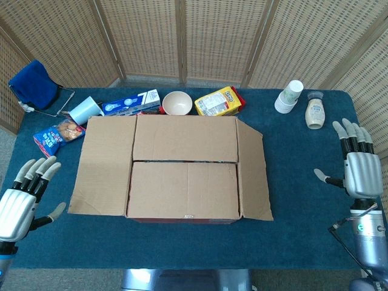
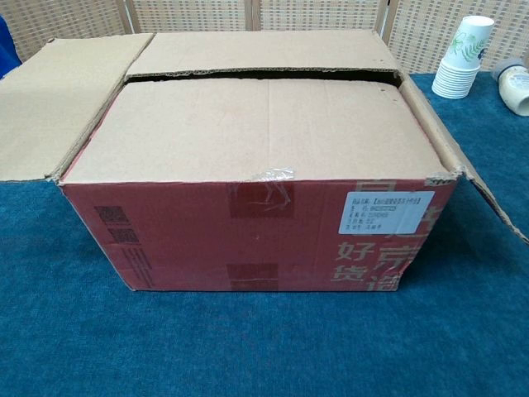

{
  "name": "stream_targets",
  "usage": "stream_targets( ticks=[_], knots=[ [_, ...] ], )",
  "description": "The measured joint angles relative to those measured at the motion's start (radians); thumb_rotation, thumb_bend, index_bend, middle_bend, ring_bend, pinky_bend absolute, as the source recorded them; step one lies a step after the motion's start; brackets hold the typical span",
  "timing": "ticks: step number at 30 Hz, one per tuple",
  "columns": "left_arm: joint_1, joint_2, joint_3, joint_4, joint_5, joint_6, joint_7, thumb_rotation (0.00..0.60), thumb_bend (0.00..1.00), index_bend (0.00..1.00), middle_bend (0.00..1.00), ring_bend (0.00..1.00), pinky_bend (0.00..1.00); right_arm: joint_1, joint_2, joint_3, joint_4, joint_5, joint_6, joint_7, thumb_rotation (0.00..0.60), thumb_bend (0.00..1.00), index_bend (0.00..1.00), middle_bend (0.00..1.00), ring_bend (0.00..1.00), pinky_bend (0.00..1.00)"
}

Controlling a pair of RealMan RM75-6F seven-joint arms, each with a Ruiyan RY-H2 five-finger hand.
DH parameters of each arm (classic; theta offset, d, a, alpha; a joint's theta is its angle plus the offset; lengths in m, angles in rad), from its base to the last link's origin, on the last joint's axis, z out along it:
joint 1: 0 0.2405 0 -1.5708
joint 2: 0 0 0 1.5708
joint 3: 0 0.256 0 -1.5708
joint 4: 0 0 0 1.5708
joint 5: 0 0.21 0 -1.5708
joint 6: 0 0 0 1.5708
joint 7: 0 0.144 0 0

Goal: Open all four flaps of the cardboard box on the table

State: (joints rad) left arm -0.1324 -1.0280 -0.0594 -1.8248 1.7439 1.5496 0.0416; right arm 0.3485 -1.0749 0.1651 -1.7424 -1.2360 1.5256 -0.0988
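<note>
The cardboard box [image 1: 182, 167] [image 2: 256, 223] stands mid-table, red-sided with a white label. Its left flap [image 1: 103, 165] and right flap [image 1: 251, 170] are folded outward. The far flap [image 1: 185, 137] and near flap [image 1: 183, 189] lie flat over the top, with a dark slit between them. My left hand [image 1: 21, 203] hovers at the table's front left corner, fingers spread, holding nothing. Far to the right near the table edge, my right hand [image 1: 357, 170] is also spread and empty. Neither hand touches the box, and the chest view shows neither.
Behind the box stand a tipped blue cup [image 1: 85, 110], a blue-white carton [image 1: 130, 102], a bowl [image 1: 177, 102] and a yellow snack bag [image 1: 219, 100]. Paper cups [image 1: 289, 96] [image 2: 463, 58] and a jar [image 1: 314, 113] sit far right. A snack packet [image 1: 56, 136] lies far left.
</note>
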Motion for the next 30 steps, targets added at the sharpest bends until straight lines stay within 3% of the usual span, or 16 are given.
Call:
stream_targets(
  ticks=[14,25,30],
  knots=[
    [-0.198,-0.026,-0.112,-0.107,-0.118,-0.225,0.104,0.600,0.13,0.01,0.00,0.00,0.00,-0.212,-0.060,-0.085,0.008,-0.100,0.191,-0.007,0.600,0.00,0.01,0.00,0.00,0.00],
    [-0.338,-0.109,-0.182,-0.176,-0.326,-0.376,0.271,0.600,0.13,0.00,0.00,0.00,0.00,-0.289,-0.062,-0.091,0.030,-0.139,0.208,0.095,0.600,0.00,0.01,0.00,0.00,0.00],
    [-0.409,-0.188,-0.205,-0.167,-0.426,-0.413,0.387,0.600,0.13,0.00,0.00,0.00,0.00,-0.300,-0.051,-0.085,0.020,-0.153,0.200,0.136,0.600,0.00,0.01,0.00,0.00,0.00]
  ],
)
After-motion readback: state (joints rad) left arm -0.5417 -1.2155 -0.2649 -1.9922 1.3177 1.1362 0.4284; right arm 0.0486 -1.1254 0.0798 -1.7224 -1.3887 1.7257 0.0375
